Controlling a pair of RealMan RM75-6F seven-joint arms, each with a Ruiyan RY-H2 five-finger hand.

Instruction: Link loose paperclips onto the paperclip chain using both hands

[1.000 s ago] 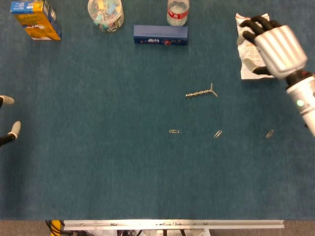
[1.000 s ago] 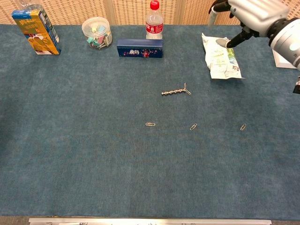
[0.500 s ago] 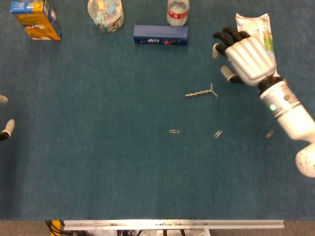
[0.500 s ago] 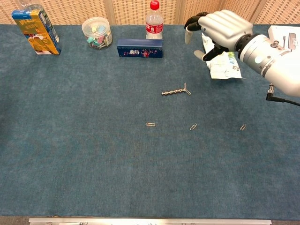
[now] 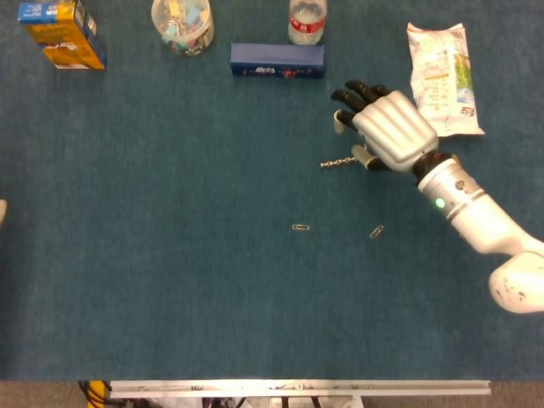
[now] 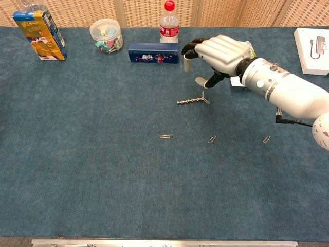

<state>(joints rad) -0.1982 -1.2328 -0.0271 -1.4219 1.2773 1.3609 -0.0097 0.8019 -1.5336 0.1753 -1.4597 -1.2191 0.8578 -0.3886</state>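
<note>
Along the far edge of the blue felt table (image 6: 77, 170) stood, from the left, a yellow and blue carton (image 6: 39, 32), a clear tub of coloured clips (image 6: 105, 35), a dark blue box (image 6: 153, 52) and a red-capped bottle (image 6: 169, 21). The left hand (image 5: 2, 211) showed only as a pale sliver at the left border of the head view, so its fingers could not be judged. Near the middle lay the paperclip chain (image 6: 193, 100), stretched roughly left to right with a splayed clip at its right end. Nearer the front edge three loose paperclips lay in a row, well apart: one (image 6: 164, 136), a second (image 6: 212, 139), a third (image 6: 267, 139). The right hand (image 6: 216, 54) hung palm down over the chain's right end, fingers spread and slightly curled, holding nothing; whether the thumb touched the chain could not be told. Beyond it lay a white snack packet (image 5: 442, 76), and a white box (image 6: 312, 43) sat at the far right.
</note>
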